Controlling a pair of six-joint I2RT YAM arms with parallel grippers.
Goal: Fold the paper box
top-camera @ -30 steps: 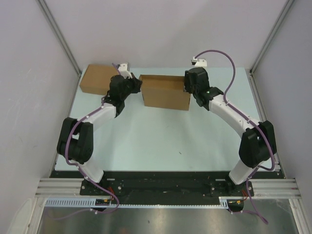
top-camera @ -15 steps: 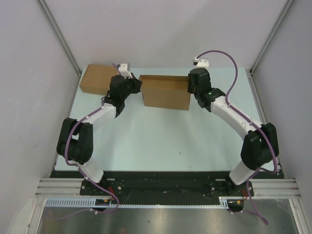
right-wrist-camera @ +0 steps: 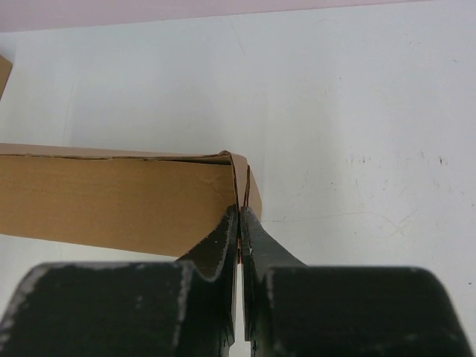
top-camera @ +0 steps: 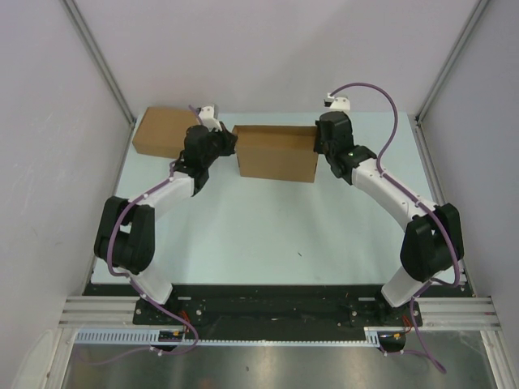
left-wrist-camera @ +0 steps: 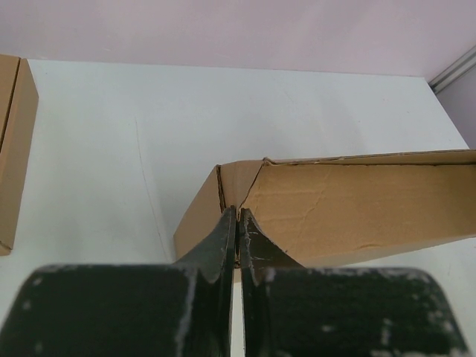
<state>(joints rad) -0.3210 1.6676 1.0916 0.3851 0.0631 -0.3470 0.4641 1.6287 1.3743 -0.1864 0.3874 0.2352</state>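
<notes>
The brown cardboard paper box (top-camera: 276, 156) has walls up; left hand (left-wrist-camera: 236, 223) and right hand (right-wrist-camera: 239, 217) each clamp an end corner; closing seems left.

The paper box (top-camera: 276, 158) is matt cardboard, the fingers (left-wrist-camera: 220, 244) scuffed black plastic.

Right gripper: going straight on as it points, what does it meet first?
The paper box: the right gripper is shut on its end corner, so it would push that cardboard; past it, probably the table.
</notes>
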